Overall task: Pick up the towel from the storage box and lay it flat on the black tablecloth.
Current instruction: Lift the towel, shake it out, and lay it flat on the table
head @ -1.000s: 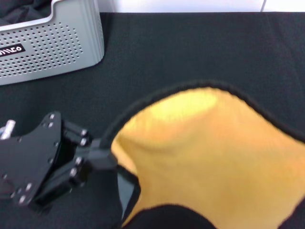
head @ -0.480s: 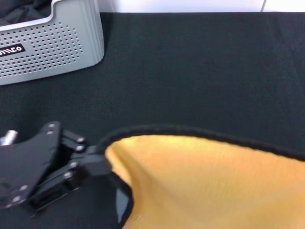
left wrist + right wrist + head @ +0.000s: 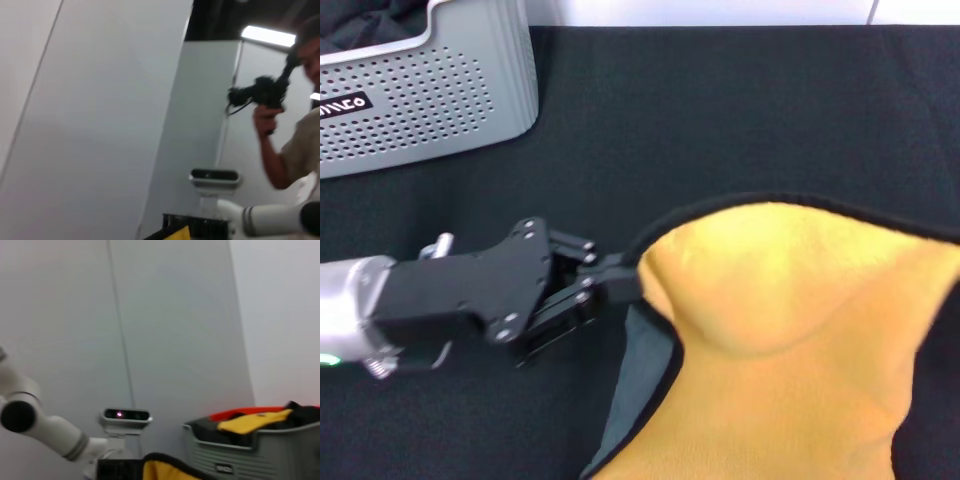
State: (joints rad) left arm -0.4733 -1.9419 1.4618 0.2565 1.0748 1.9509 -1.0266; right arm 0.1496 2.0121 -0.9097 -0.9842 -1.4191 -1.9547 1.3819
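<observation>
Black tablecloth (image 3: 740, 110), left claw (image 3: 632, 283) pinching towel (image 3: 790, 340) corner, towel spreading rightward, right claw out of head view.

Blank wall (image 3: 100, 125), person (image 3: 300, 125) with handheld camera rig (image 3: 260, 92)

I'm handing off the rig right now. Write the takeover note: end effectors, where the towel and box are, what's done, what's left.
Left end effector: shut on the towel's left corner, above the black tablecloth.
Right end effector: not visible in the head view; shut on the towel's right corner.
Towel: out of the storage box, yellow face up, held over the cloth's near side, bowed and rippled, a grey underside flap hanging below the pinched corner.
Storage box: far left of the cloth, with dark fabric inside.
Done: towel picked out of the box.
Left: lower, spread flat, release.
</observation>
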